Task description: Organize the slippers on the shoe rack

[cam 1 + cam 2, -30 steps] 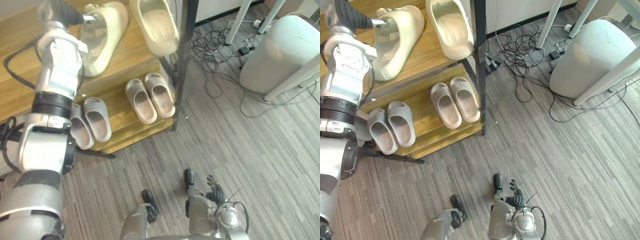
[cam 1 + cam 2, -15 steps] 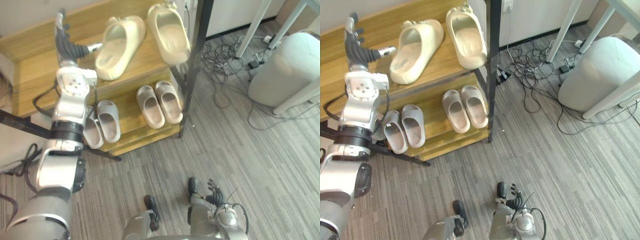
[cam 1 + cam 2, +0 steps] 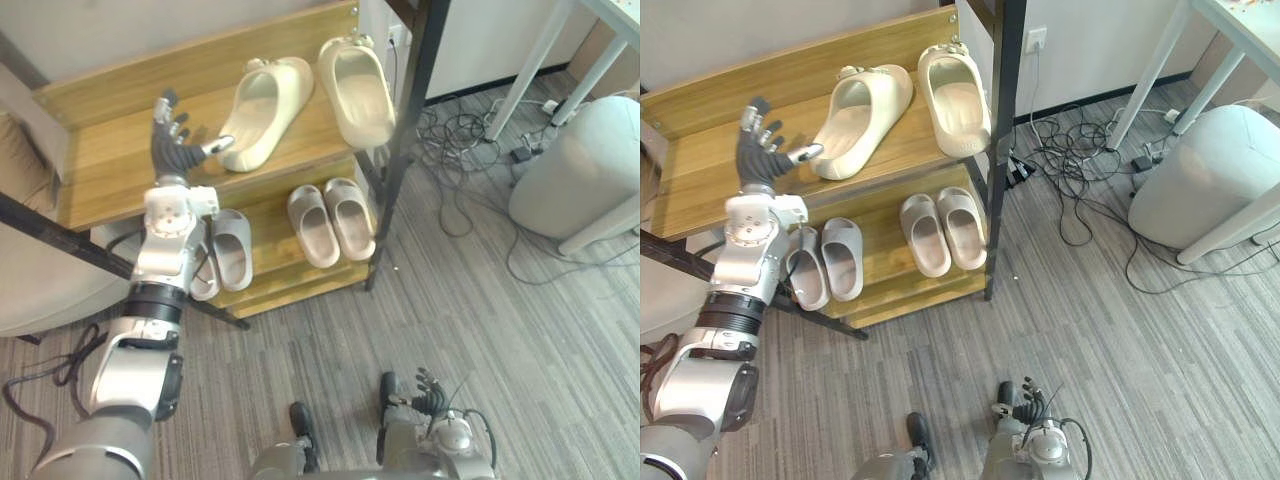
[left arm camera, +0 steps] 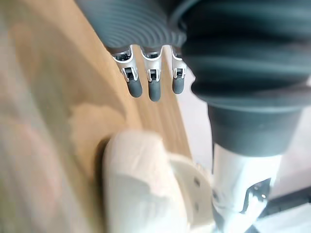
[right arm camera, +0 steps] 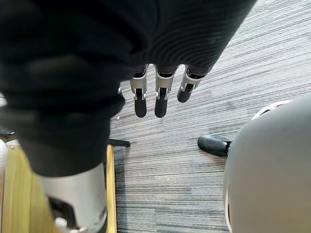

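Two large cream slippers lie on the wooden rack's upper shelf (image 3: 100, 170): one slanted (image 3: 255, 115), one straighter (image 3: 357, 92) by the black post. On the lower shelf sit two small grey-beige pairs, one at the left (image 3: 225, 260) and one at the right (image 3: 330, 220). My left hand (image 3: 172, 140) hovers open over the upper shelf, just left of the slanted slipper, with its thumb tip close to that slipper's heel end. The left wrist view shows its straight fingers (image 4: 153, 87) above the wood and the cream slipper (image 4: 141, 184). My right hand (image 3: 430, 392) hangs open low over the carpet.
The rack's black post (image 3: 405, 130) stands at its right front corner. A tangle of cables (image 3: 470, 130) lies on the carpet beyond it. A grey pouf (image 3: 585, 175) and white table legs (image 3: 530, 60) stand at the right. A beige cushion (image 3: 40, 290) is at the left.
The camera has pulled back, showing more of the rack. My left hand has come off the slanted cream slipper and now sits left of it, fingers spread. The slippers lie as before.
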Tool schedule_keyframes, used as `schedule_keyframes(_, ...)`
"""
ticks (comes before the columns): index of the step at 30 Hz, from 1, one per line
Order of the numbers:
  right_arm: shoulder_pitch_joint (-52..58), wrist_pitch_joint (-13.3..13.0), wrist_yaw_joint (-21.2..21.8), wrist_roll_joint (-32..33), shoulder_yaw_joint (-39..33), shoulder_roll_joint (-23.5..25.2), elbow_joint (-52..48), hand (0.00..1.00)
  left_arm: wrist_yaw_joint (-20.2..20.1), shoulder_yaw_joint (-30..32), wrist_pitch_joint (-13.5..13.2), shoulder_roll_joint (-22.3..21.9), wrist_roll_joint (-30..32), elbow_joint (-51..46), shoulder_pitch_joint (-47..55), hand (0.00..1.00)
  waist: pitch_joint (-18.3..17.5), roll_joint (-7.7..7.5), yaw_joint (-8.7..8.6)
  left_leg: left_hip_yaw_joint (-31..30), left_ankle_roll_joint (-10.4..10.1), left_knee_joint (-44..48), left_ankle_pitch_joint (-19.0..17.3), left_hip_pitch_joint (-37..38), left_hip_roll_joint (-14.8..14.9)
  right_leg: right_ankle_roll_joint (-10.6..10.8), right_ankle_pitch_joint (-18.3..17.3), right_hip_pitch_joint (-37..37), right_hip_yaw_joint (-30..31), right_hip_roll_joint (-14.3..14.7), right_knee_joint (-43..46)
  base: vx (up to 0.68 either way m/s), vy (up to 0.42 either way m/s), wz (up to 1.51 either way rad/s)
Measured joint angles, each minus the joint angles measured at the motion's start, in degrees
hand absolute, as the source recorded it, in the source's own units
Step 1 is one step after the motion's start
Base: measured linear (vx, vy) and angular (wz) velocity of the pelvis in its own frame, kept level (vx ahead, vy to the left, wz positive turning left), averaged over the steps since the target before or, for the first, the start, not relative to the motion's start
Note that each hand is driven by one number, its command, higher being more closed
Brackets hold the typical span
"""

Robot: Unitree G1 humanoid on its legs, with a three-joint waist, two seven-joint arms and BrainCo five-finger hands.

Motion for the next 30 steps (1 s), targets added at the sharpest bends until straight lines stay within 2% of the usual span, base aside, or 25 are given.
schedule_keyframes(10,0.3,0.5,-0.4,-1.6,0.8,0.3,0.2,0.00,0.2,-3.3,-0.2,-5.5,0.0,-1.0,1.6,0.00,-1.1,-0.32,0.01,-0.5,0.1,-2.1,0.6,2.2,-0.1,1.0,-0.8,1.8,-1.0,-0.4,-0.4,-0.01,0.014,0.04)
schedule_keyframes(17,0.5,0.5,-0.3,-1.6,1.0,0.2,0.0,0.00,0.5,-5.0,-1.2,-6.8,-0.5,-1.9,1.4,0.00,-1.4,-0.85,-0.06,-0.6,0.3,-3.0,0.8,2.6,-0.4,1.2,-0.9,1.8,-1.2,-0.5,-0.4,0.00,0.014,0.02)
schedule_keyframes(30,4.6,-0.9,2.2,-1.3,-0.3,-3.6,-7.5,0.00,-0.1,-6.6,-0.3,-7.9,-3.4,1.0,-6.2,0.00,-1.2,-2.06,-2.66,1.8,0.2,-2.6,0.5,1.9,-0.6,1.5,-0.3,-0.3,1.8,-0.5,0.0,-0.01,0.011,-0.10)
